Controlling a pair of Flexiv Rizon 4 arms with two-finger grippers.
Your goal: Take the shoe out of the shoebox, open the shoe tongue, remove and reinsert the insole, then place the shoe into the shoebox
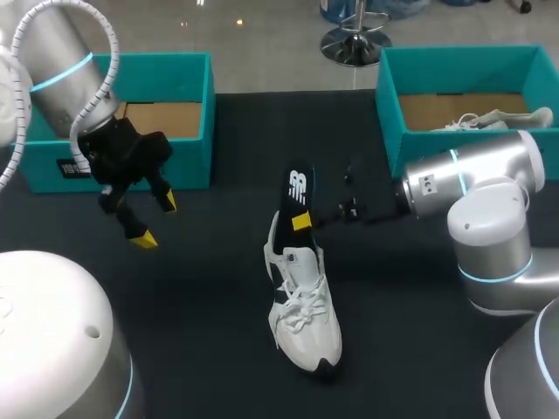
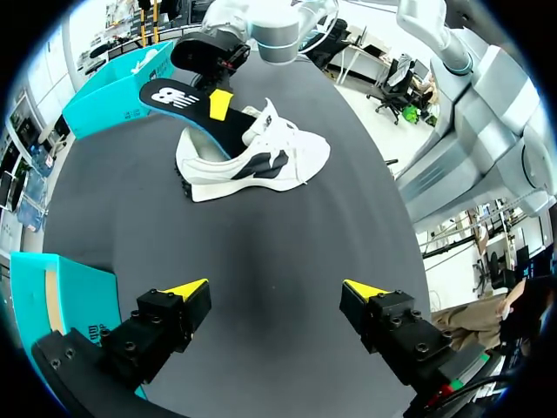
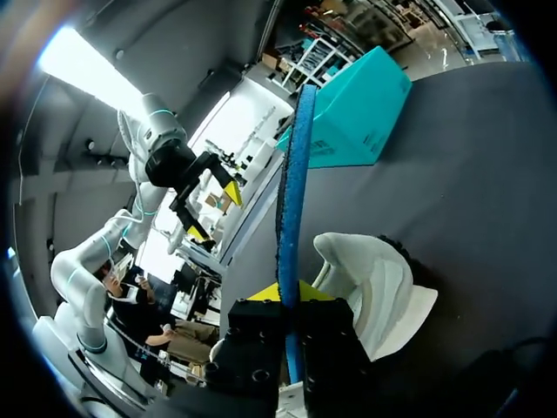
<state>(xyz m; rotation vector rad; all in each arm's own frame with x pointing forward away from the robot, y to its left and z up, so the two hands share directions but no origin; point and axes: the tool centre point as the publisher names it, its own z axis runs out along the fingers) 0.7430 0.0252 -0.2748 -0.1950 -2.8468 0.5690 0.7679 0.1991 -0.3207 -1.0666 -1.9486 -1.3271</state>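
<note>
A white shoe (image 1: 301, 314) with a dark side mark lies in the middle of the black table (image 1: 210, 288), toe toward me. A dark blue insole (image 1: 298, 190) with a white logo slants up and away from the shoe's opening. My right gripper (image 1: 303, 222) is shut on the insole partway along it. In the right wrist view the insole (image 3: 294, 174) shows edge-on between the gripper's (image 3: 291, 300) fingers, with the shoe (image 3: 374, 287) just beside it. My left gripper (image 1: 155, 220) hangs open and empty above the table, well left of the shoe (image 2: 261, 157).
A teal shoebox (image 1: 188, 70) stands at the back left, behind my left arm. A second teal shoebox (image 1: 393, 113) at the back right holds another white shoe (image 1: 498, 118). Bare black table lies between my left gripper (image 2: 277, 292) and the shoe.
</note>
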